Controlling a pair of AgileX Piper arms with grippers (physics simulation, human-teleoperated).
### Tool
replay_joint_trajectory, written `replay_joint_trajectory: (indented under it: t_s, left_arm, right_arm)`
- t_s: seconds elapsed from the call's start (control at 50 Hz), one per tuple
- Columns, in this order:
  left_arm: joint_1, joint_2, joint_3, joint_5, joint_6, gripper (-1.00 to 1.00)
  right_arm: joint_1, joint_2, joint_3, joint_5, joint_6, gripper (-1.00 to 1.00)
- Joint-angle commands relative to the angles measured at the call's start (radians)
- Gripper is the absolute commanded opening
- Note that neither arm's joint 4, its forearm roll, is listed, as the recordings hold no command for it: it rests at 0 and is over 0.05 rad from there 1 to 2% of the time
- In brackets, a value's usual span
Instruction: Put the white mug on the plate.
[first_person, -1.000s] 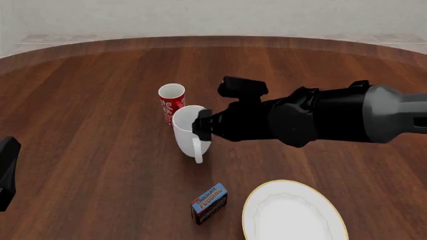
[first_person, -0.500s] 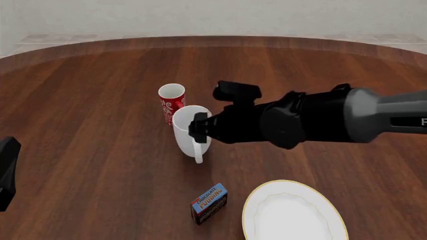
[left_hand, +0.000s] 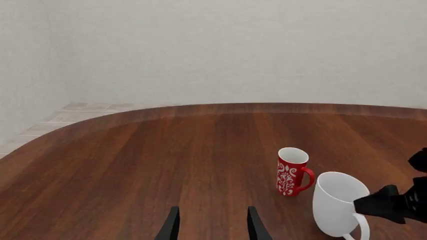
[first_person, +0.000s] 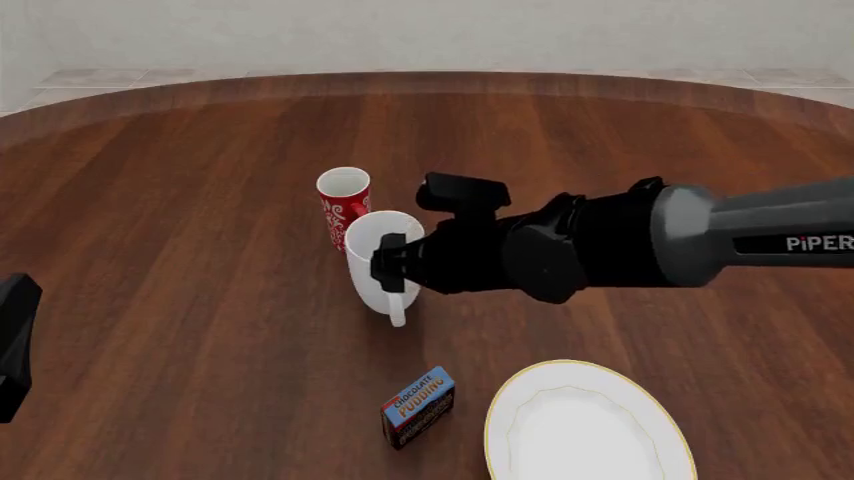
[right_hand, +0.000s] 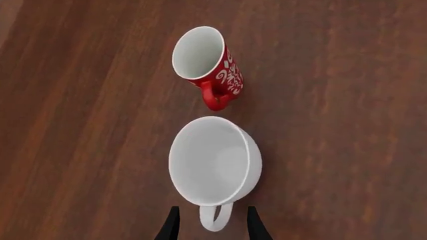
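Observation:
The white mug (first_person: 371, 258) stands upright on the table, its handle (first_person: 396, 308) turned toward the near side. The same mug shows in the right wrist view (right_hand: 212, 161) and the left wrist view (left_hand: 335, 204). My right gripper (first_person: 388, 265) hovers over the mug's near rim, open, with its fingers on either side of the handle (right_hand: 215, 218) and not closed on it. The plate (first_person: 587, 425) lies at the front right, with nothing on it. My left gripper (left_hand: 212, 228) is open and empty, far left of the mug.
A smaller red mug with a white pattern (first_person: 343, 201) stands just behind and left of the white mug, almost touching it. A chocolate pudding box (first_person: 418, 406) lies between the white mug and the plate. The left arm (first_person: 14, 345) rests at the left edge.
My right arm has moved left, bringing its gripper from beside the white mug to over the mug's near rim and handle. The mugs and the left arm have not moved.

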Motion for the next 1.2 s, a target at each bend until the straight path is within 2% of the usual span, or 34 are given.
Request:
replay_joint_trajectory:
  t_s: [0.02,0.4,1.2]
  left_arm:
    - [0.001,-0.009,0.011,-0.002,0.0,1.0]
    - [0.0,-0.009,0.011,-0.002,0.0,1.0]
    - [0.001,-0.009,0.011,-0.002,0.0,1.0]
  right_arm:
    - [0.0,0.024,-0.004,-0.012,0.01,1.0]
    - [0.012,0.069,0.014,-0.055,0.048,1.0]
    - [0.023,0.139,-0.029,-0.037,0.052,1.0]
